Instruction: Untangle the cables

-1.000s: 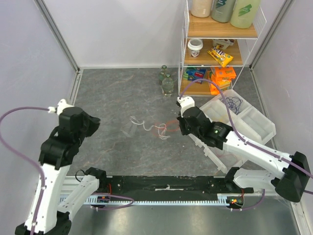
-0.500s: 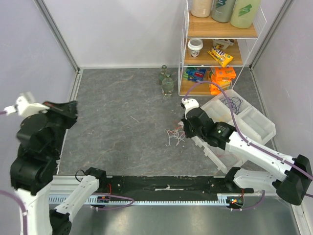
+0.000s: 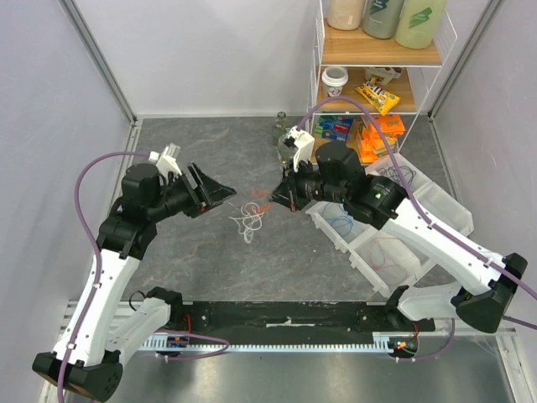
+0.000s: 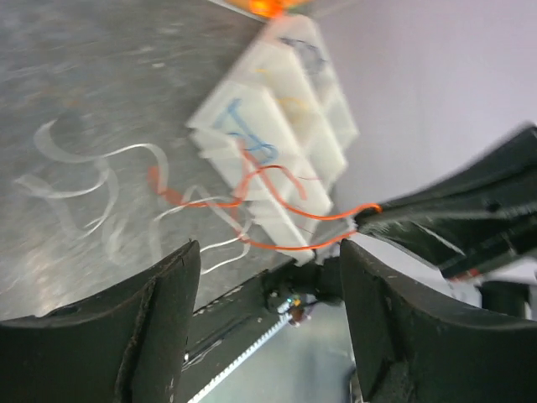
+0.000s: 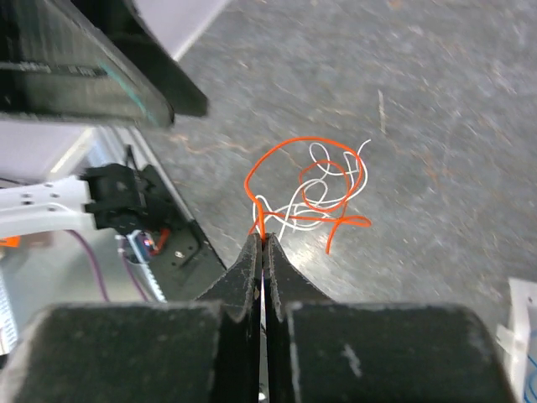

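Cables (image 3: 249, 220) are hanging above mid-table between your grippers. Your right gripper (image 5: 262, 239) is pinching the orange cable (image 5: 289, 144), strand running leftward; your left gripper (image 3: 220, 195), jaws spread and empty, is hovering just left.

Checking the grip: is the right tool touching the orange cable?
Touching. The right wrist view shows the right tool shut on the orange cable, pinched at its tips.

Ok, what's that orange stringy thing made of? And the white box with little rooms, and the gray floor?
The orange cable looks like thin wire in a smooth plastic coat; it holds springy loops. The divided box is probably milky plastic; its thin walls look pale and half-clear. The table is gray, matte and veined like stone, though maybe a printed sheet.
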You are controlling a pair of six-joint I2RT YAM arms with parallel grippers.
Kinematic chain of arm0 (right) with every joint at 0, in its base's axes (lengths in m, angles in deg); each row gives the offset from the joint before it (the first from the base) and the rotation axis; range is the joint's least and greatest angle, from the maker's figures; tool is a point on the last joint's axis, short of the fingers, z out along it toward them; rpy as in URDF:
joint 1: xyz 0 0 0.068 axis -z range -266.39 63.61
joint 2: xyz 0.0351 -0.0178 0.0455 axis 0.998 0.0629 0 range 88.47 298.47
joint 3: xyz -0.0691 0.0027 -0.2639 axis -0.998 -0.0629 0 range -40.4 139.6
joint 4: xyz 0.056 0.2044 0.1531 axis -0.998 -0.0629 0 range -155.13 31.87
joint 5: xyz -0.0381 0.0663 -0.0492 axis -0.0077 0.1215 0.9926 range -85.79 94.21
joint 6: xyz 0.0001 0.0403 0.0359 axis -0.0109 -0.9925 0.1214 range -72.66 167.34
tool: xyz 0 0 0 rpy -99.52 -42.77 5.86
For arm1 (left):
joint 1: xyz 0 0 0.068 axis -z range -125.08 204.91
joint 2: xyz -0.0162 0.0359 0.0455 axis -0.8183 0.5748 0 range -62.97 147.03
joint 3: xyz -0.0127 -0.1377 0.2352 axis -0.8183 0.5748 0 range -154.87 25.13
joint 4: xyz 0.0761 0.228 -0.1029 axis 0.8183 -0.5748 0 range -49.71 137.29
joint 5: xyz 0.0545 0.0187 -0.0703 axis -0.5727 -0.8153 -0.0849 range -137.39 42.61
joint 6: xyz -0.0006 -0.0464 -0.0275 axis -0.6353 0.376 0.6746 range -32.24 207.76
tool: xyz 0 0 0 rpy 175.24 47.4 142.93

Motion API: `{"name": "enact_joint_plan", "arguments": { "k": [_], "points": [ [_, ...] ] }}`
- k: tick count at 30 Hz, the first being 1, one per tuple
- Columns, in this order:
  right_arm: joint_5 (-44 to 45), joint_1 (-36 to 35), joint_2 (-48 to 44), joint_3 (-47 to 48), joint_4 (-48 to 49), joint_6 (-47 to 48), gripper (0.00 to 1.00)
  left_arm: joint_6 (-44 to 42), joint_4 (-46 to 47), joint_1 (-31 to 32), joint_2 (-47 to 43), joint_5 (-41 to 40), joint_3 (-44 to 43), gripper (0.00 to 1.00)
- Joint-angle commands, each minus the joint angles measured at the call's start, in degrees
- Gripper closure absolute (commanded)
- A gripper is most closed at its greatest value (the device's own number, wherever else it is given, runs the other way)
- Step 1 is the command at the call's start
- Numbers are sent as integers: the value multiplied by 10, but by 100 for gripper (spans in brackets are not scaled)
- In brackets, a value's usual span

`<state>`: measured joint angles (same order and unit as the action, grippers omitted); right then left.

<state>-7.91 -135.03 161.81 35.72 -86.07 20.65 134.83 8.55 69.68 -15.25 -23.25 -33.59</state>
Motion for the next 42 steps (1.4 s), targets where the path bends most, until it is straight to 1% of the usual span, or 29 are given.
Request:
{"name": "enact_joint_plan", "arguments": {
  "k": [1,5,7,9,11,12,13,15,17,19,21,22,24,28,30,31,35,40,42],
  "points": [
    [-79,-1,22,84,-9,-17,100,-10,162,24,-4,168,-20,27],
    [-151,-2,50,132,-15,-20,100,-108,126,83,15,111,-78,29],
    [-162,-1,51,141,-16,-15,100,-158,105,105,25,97,-94,30],
    [-163,-1,50,145,-16,-13,100,-199,94,126,33,85,-103,29],
    [-170,-1,49,147,-17,-8,100,-222,93,139,39,84,-108,29],
    [-171,-1,49,149,-18,-9,100,-228,88,141,40,71,-112,30],
    [-163,-1,47,151,-18,-10,100,-222,83,142,39,58,-113,34],
    [-123,-2,39,155,-23,-21,100,-216,88,142,34,62,-109,40],
    [-87,-1,31,163,-23,-36,100,-209,102,142,19,60,-89,43],
    [-77,-2,30,184,-22,-51,100,-204,133,142,-10,50,-48,41],
    [-92,-1,38,207,-21,-66,100,-200,160,142,-40,32,-4,32],
    [-100,-1,42,217,-19,-72,100,-198,167,142,-49,28,10,30],
    [-106,-1,47,233,-18,-80,100,-201,167,142,-54,23,28,29],
    [-96,-1,48,251,-19,-85,100,-179,187,142,-73,26,54,35],
    [-100,-1,51,258,-18,-89,100,-164,205,142,-79,21,71,35],
    [-103,-2,51,260,-18,-91,100,-156,215,142,-76,21,75,35],
    [-104,-1,51,260,-17,-92,100,-117,246,142,-60,8,84,43],
    [-106,0,50,258,-17,-95,100,-68,298,142,-57,13,109,44],
    [-103,-1,48,257,-15,-96,100,-66,307,142,-55,22,116,49]
  ]
}}
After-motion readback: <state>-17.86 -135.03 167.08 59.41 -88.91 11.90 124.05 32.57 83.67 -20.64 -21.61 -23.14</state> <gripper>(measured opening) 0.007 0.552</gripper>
